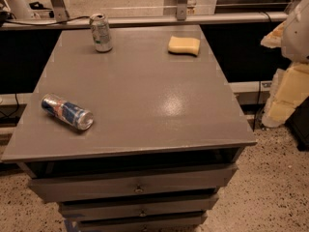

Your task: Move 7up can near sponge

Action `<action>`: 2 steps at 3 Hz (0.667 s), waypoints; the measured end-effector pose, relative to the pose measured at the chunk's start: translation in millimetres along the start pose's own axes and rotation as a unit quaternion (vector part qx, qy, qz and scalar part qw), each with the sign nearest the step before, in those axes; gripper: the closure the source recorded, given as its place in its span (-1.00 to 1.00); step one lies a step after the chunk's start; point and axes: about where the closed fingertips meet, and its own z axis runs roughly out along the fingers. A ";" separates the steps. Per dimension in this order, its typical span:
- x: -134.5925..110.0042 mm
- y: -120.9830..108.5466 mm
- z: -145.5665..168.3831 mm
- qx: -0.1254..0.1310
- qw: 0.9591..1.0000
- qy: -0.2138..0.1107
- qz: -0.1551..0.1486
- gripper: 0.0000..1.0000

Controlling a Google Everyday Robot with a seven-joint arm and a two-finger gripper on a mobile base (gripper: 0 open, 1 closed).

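A: Entry one: how is the job standing?

B: Nothing is showing as done. The 7up can (101,32) is standing upright at the far left of the worktop (145,91). The sponge (184,45) is lying flat at the far right, well apart from it. By my judgement, the whole carry is still waiting.

A: And the tool?

B: It is appearing at the right edge of the view, and it is spread, not pressed together.

A: Counts?

B: I am counting one 7up can, one sponge and one blue-and-silver can (66,111), which is lying on its side near left. There is one worktop, with three drawer fronts (137,186) beneath.
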 end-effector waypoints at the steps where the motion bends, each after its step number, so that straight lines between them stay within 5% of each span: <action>1: 0.0 0.0 0.0 0.000 1.000 0.000 0.000 -1.00; 2: -4.7 -3.3 -0.2 0.006 1.000 -0.009 -0.001 -1.00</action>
